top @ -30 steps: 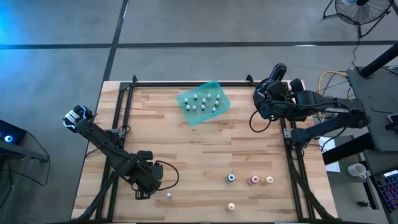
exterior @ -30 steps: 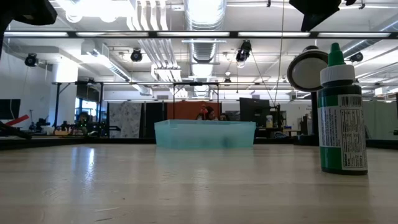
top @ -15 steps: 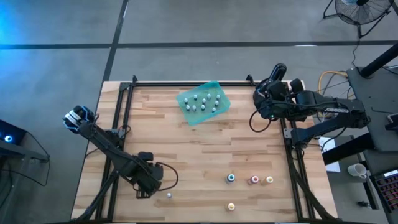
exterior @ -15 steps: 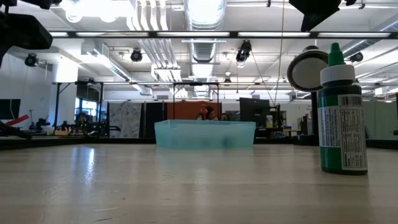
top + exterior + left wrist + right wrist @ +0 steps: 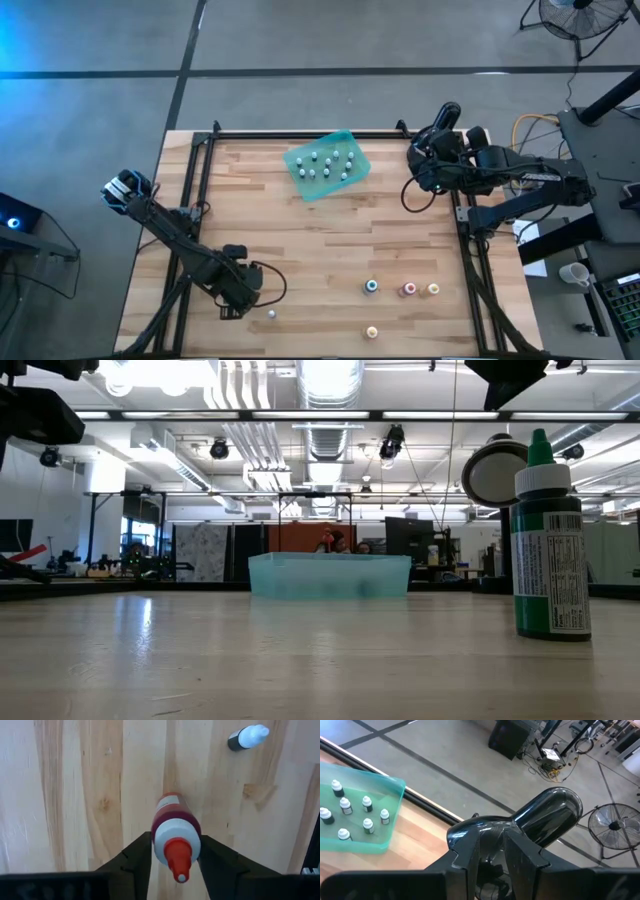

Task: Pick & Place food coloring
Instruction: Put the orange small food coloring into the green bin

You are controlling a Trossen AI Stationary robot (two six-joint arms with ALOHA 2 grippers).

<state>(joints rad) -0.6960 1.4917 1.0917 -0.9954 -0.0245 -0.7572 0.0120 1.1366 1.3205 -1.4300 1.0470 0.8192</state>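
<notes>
A dark red food coloring bottle [image 5: 175, 822] with a white collar and red tip stands upright on the wood table near its front left. My left gripper [image 5: 176, 851] points straight down over it, closing on it; in the high view the gripper [image 5: 237, 292] hides it. A white-capped bottle [image 5: 271, 314] stands just beside it. Several more bottles sit in the teal tray [image 5: 345, 140] at the far middle. My right gripper [image 5: 420, 170] waits raised at the far right edge, its fingers [image 5: 475, 855] slightly apart. My left gripper has the red bottle between its two fingers [image 5: 137, 857], one on each side of the white collar [image 5: 162, 832] just under the tip. The fingers come from above, pointing down. The bottle stands upright with its base on the table.
Loose bottles stand at the front right: a teal one [image 5: 371, 286], a pink one [image 5: 407, 289], a yellow one [image 5: 432, 289] and another [image 5: 372, 331] nearer the front edge. A green bottle [image 5: 548, 540] looms close to the low camera.
My left gripper has sunk straight down toward the table, then kept still; in the low view its arm has dropped into the upper left corner. The bottles and tray have stayed where they were.
</notes>
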